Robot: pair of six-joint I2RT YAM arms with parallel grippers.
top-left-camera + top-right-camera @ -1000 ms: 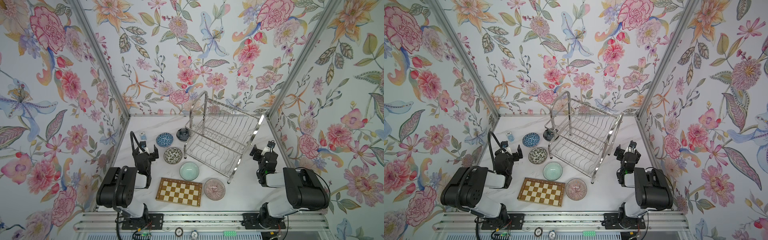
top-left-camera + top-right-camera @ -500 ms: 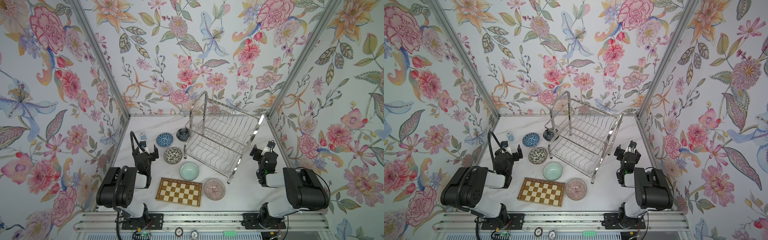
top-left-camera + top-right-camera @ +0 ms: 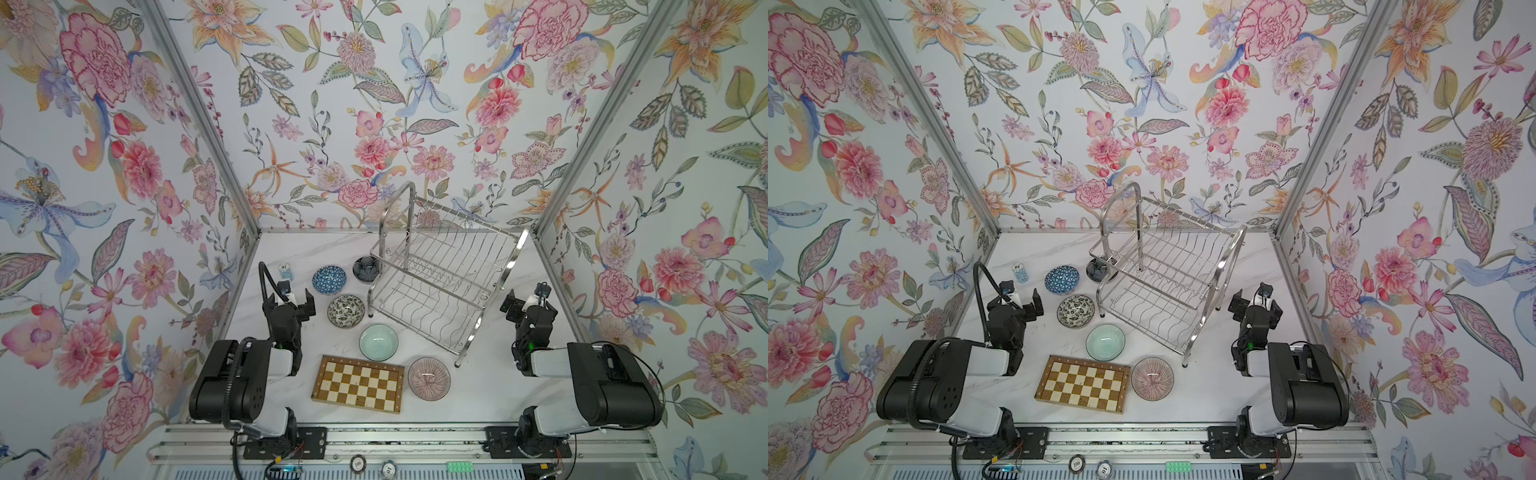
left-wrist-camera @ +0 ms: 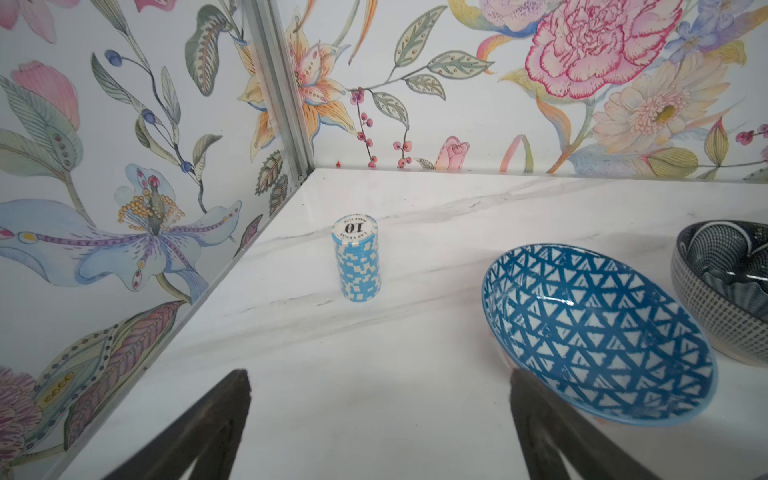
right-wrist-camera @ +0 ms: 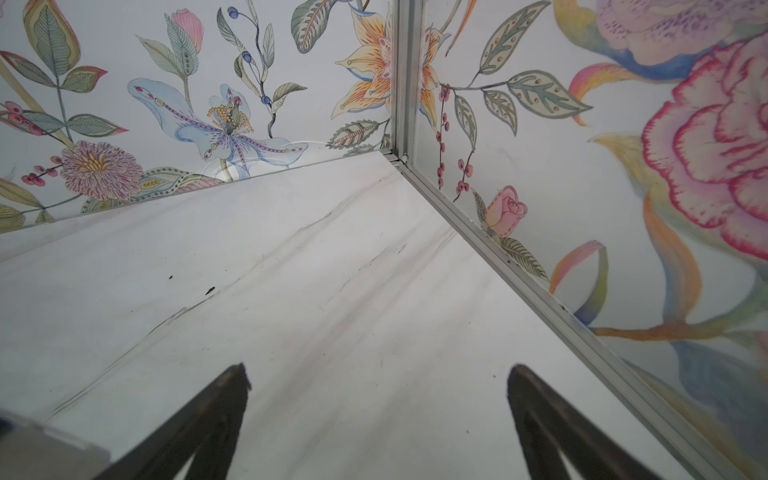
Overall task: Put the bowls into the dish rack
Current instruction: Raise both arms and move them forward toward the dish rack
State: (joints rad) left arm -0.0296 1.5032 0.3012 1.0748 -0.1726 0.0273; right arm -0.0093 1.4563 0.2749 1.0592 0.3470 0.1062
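Five bowls sit upright on the white table, left of the empty steel dish rack (image 3: 410, 224) (image 3: 1138, 216): blue lattice (image 3: 329, 279) (image 4: 598, 328), dark navy (image 3: 365, 268) (image 4: 723, 291), black-and-white floral (image 3: 345, 311), pale green (image 3: 378, 342) and pink lined (image 3: 429, 378). My left gripper (image 3: 289, 299) (image 4: 380, 382) hovers open and empty just left of the blue lattice and floral bowls. One of its fingers lies close beside the blue bowl's rim. Over bare table to the right of the rack, my right gripper (image 3: 528, 305) (image 5: 378, 374) is open and empty.
A checkered wooden board (image 3: 358, 383) lies at the front, left of the pink bowl. A stack of light blue poker chips (image 3: 286, 271) (image 4: 356, 257) stands near the back left wall. Flowered walls close in three sides.
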